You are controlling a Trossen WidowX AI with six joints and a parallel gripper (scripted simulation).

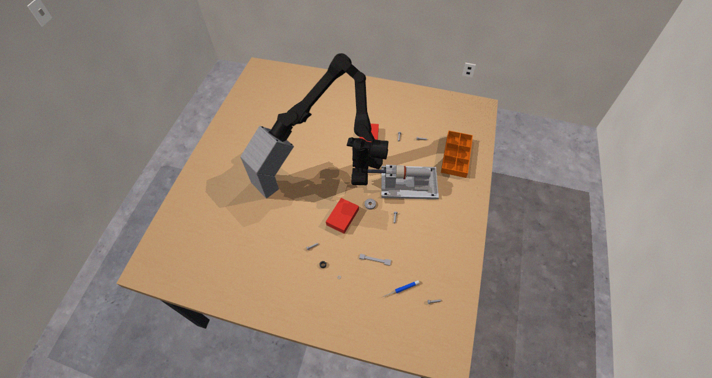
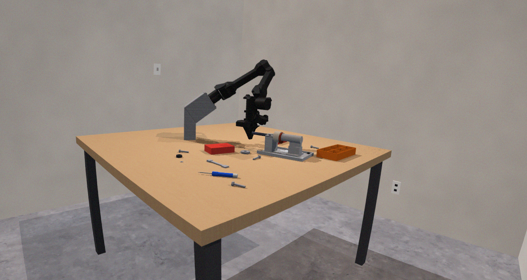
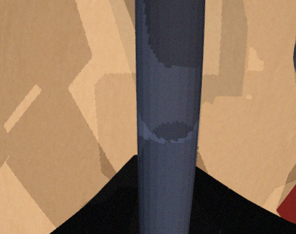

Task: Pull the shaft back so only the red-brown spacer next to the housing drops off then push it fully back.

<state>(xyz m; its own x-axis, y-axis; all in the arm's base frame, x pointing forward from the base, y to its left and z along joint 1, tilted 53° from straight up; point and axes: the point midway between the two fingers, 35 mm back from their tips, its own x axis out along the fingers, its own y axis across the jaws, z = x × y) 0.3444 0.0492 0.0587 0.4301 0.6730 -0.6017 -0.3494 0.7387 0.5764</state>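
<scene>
A dark steel shaft [image 1: 374, 170] [image 2: 260, 134] [image 3: 169, 104] sticks out of a grey fixture toward the arm. It passes through a small support block [image 1: 390, 177] [image 2: 270, 141], a cream spacer [image 1: 399, 170] [image 2: 276, 136] and a red-brown spacer [image 1: 405, 170] [image 2: 280, 137], then enters the big housing block [image 1: 423, 173] [image 2: 293, 138]. Both spacers sit on the shaft. The fixture stands on a grey base plate [image 1: 411, 194] [image 2: 302, 156]. My gripper [image 1: 359, 178] [image 2: 251, 134] [image 3: 155, 164] points down and is shut on the shaft's free end.
A red block [image 1: 342, 215] [image 2: 219, 148] [image 3: 295, 208] and a toothed washer [image 1: 370, 204] [image 2: 245, 152] lie close in front of the gripper. An orange compartment tray [image 1: 455, 153] [image 2: 336, 151] stands beyond the fixture. A wrench [image 1: 375, 259], a blue screwdriver [image 1: 405, 287] [image 2: 222, 173] and loose bolts lie nearer the front.
</scene>
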